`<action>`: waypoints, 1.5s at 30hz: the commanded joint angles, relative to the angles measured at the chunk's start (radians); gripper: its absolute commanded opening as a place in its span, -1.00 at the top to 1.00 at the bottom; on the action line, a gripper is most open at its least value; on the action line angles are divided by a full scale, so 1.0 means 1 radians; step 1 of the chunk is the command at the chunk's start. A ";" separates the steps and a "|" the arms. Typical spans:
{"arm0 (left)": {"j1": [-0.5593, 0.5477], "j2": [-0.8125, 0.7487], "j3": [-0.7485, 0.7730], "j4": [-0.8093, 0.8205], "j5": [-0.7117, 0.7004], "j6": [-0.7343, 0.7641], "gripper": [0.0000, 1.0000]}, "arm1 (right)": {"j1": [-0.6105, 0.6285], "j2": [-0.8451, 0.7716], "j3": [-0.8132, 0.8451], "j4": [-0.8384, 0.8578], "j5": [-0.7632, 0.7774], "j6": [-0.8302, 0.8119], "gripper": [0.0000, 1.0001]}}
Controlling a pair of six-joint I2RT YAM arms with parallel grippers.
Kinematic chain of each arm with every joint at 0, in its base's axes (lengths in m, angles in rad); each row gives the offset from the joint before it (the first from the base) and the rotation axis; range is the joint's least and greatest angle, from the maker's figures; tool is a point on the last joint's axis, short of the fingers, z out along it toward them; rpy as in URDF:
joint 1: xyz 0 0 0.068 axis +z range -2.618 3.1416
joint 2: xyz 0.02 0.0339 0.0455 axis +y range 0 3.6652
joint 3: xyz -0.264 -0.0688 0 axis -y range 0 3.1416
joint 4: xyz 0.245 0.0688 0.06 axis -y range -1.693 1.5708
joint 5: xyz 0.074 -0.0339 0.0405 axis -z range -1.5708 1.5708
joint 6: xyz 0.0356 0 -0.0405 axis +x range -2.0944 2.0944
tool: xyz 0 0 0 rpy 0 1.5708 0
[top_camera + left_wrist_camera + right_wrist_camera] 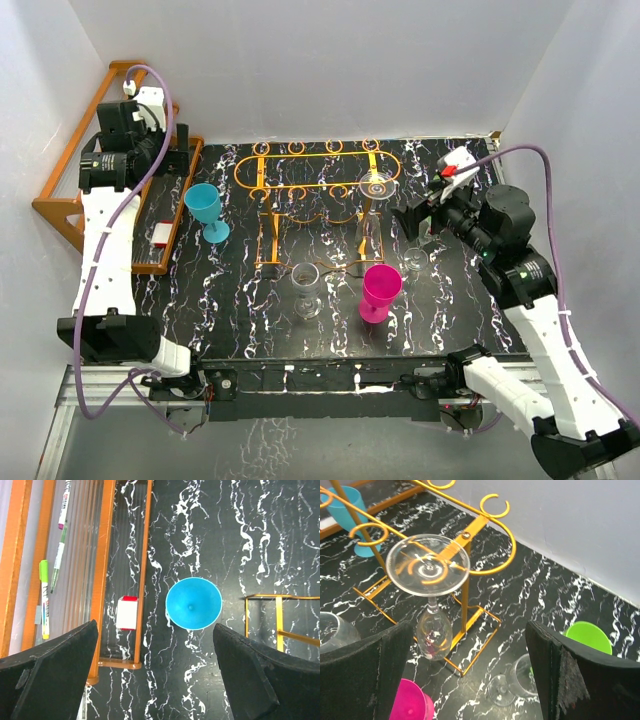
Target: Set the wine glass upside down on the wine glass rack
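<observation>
The orange wire wine glass rack stands at the back middle of the black marbled table. A clear wine glass hangs upside down at its right end, foot resting on the rails, bowl below. My right gripper is open and empty just right of that glass, apart from it; in the right wrist view the gripper stands wide. My left gripper is open and empty at the far left, above a blue cup; the gripper also shows in the left wrist view.
An upright clear glass and a pink cup stand in front of the rack. Another clear glass and a green cup sit under my right gripper. The orange wooden shelf at left holds pens and a white box.
</observation>
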 commanded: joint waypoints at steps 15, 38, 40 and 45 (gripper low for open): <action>-0.026 -0.044 0.017 -0.003 0.172 -0.091 -0.94 | 0.004 0.305 0.205 -0.321 0.448 0.217 0.00; -0.039 -0.029 -0.011 -0.009 0.172 -0.071 -0.94 | -0.020 0.400 0.094 -0.266 0.452 0.228 0.33; -0.041 -0.028 -0.008 -0.014 0.169 -0.067 -0.94 | -0.021 0.412 0.093 -0.265 0.447 0.229 0.58; -0.042 -0.025 0.009 -0.031 0.163 -0.058 -0.94 | -0.022 0.414 0.113 -0.281 0.476 0.235 0.85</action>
